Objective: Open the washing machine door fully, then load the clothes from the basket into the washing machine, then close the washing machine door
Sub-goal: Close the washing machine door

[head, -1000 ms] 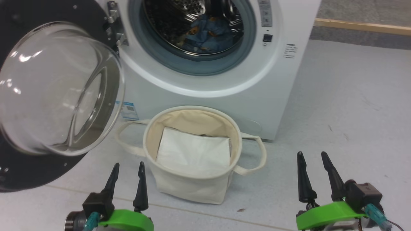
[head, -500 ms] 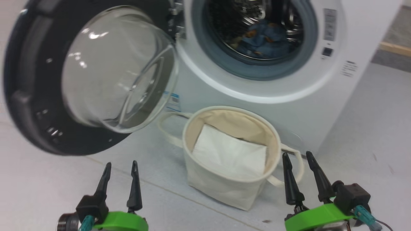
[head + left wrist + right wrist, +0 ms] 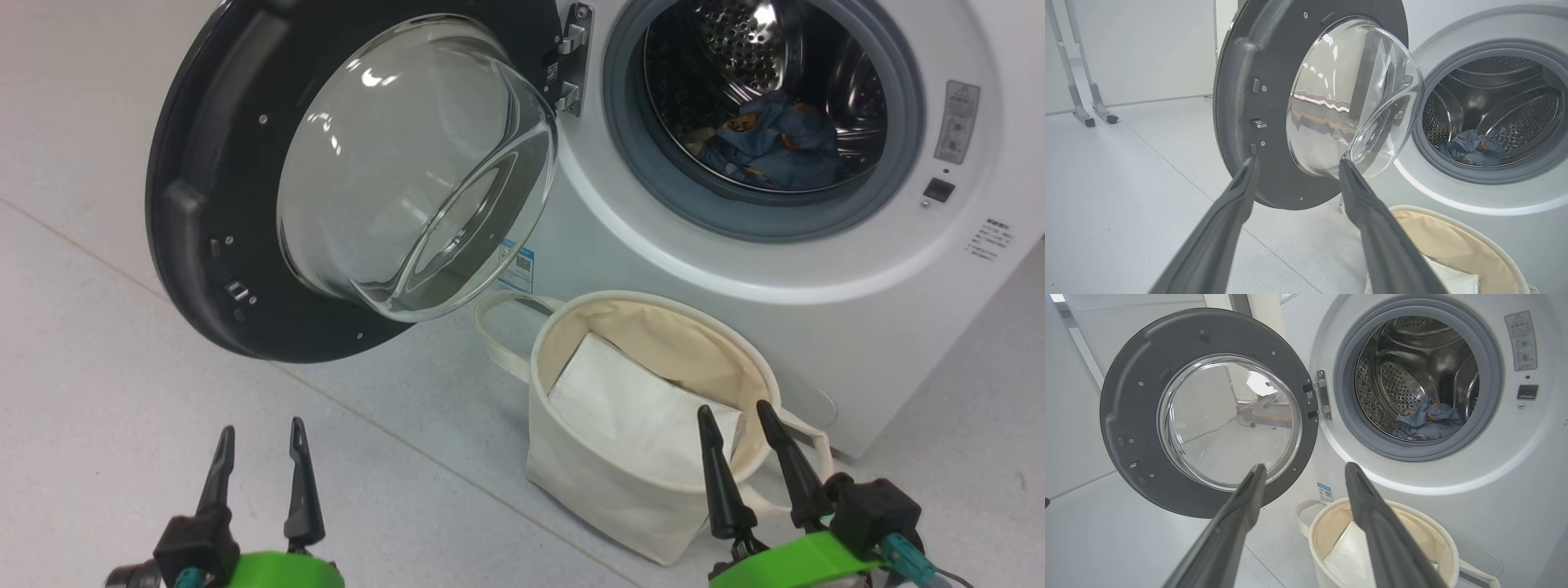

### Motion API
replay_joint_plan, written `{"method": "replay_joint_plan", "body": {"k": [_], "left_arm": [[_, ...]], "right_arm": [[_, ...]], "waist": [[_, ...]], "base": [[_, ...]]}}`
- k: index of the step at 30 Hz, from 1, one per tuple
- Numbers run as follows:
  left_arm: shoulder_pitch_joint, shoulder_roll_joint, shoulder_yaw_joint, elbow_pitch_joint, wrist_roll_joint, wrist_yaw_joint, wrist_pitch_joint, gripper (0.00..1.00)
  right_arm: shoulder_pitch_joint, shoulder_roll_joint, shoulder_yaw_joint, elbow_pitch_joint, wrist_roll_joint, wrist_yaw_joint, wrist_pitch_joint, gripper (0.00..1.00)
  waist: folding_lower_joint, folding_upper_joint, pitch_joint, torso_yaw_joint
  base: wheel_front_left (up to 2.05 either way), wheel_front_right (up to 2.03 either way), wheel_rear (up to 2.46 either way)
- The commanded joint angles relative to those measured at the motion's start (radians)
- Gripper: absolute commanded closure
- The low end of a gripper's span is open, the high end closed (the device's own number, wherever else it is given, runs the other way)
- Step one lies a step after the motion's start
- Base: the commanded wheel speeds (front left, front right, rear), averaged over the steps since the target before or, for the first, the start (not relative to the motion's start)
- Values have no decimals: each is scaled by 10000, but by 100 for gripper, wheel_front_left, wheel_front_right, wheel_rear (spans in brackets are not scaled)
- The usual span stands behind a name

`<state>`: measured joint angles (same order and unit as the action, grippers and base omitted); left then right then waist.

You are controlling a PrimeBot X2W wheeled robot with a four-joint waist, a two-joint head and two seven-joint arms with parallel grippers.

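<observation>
A push landing on the bulging glass rather than the black rim of the door (image 3: 204,212) would probably slide off. The right tool (image 3: 733,406), above and short of the basket (image 3: 588,482), might snag a looped handle or take the white sheet (image 3: 637,408) for laundry. Both tools stood wide and empty. The door hung open at twelve o'clock from the left tool (image 3: 260,426). The clothes (image 3: 771,143) lay inside the washing machine (image 3: 653,278), at twelve o'clock from the right tool and well apart from it.

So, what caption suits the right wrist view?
Glossy black round door open wide, blue printed clothes in the steel drum, cream canvas basket below.
</observation>
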<state>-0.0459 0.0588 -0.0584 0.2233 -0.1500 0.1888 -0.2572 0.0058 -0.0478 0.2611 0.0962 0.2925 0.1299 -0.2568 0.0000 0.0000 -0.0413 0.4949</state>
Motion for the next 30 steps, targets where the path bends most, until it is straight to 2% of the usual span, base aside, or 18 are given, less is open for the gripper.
{"method": "replay_joint_plan", "body": {"k": [1, 5, 6, 7, 11, 13, 15, 16, 18, 22, 25, 28, 30], "left_arm": [[-328, 74, 336, -479, 119, 28, -46, 0], [-256, 114, 226, -687, 364, -116, -46, 0], [-264, 110, 211, -763, 350, -194, -46, 73], [-282, 99, 229, -899, 283, -278, -46, 100], [-430, 18, 456, -1853, -256, -679, -46, 100], [-556, 11, 566, -2755, -177, -1063, -46, 100], [-506, -25, 884, -3278, -858, -1584, -46, 100], [-506, -25, 884, -3278, -858, -1584, -46, 100], [-550, -51, 1307, -3365, -1846, -2190, -46, 100], [-1071, -70, 2236, -2918, -3956, -2850, -22, 100], [-1860, 99, 2969, -2442, -6422, -3053, 832, 100], [-2735, 772, 3904, -2022, -8521, -3082, 2021, 100], [-3390, 1324, 4568, -1529, -9701, -2909, 2814, 100]], "right_arm": [[-378, -24, 234, -275, 48, 8, -49, 0], [-363, -24, 223, -244, 37, 8, -49, 0], [-342, -24, 202, -248, 42, 8, -49, 0], [-317, -24, 172, -254, 48, 8, -49, 0], [-187, -24, -35, -298, 61, 8, -49, 0], [-152, -24, -71, -313, 67, 8, -49, 0], [-192, -24, -68, -310, 18, 8, -49, 0], [-192, -24, -68, -310, 18, 8, -49, 0], [-256, -24, -91, -301, -35, 8, -49, 0], [-429, -24, -92, -258, -165, 8, -49, 0], [-581, -24, -39, -246, -230, 8, -49, 0], [-732, -24, -18, -255, -322, 8, -49, 0], [-825, -24, -19, -233, -424, 8, -49, 0]], "waist": [[0, 0, 3, -9], [0, 0, 1, -17], [0, 0, 0, -16], [0, 0, 1, -14], [0, 0, 50, 19], [0, 0, 136, -39], [0, 0, 294, -134], [0, 0, 294, -134], [0, 0, 446, -212], [0, 0, 706, -354], [0, 0, 851, -472], [0, 0, 1015, -623], [0, 0, 1124, -736]], "base": [[0, 0, 0], [0, 0, 0], [0, 0, 0], [0, 0, 0], [0, 0, 0], [0, 0, 0], [0, 0, 0], [0, 0, 0], [0, 0, 0], [0, 0, 0], [0, 0, 0], [0, 0, 0], [0, 0, 0]]}}
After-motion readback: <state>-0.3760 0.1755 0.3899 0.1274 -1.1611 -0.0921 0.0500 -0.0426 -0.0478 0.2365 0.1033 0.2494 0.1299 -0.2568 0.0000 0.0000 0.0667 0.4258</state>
